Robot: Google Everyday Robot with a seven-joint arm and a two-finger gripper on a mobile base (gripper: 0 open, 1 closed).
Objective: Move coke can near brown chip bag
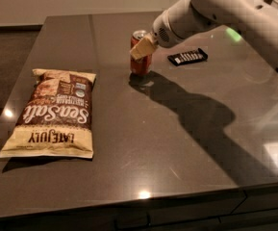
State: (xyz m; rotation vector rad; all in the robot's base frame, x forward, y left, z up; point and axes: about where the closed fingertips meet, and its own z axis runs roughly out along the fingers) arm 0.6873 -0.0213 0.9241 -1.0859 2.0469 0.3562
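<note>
The coke can [141, 64] is a small red can with a silver top. It stands upright on the dark table [177, 143] at the back middle. My gripper [142, 48] comes in from the right and sits around the can's upper half, with a cream pad across its front. The can's base rests on the table. The brown chip bag [56, 112] lies flat at the left front, with "Sea Salt" lettering and cream ends. It is well apart from the can, to the left and nearer the front.
A flat black rectangular object [187, 57] lies just right of the can, under my arm [215, 8]. The table's left edge runs beside the bag and its front edge is close below. The arm's shadow falls across the table's right middle.
</note>
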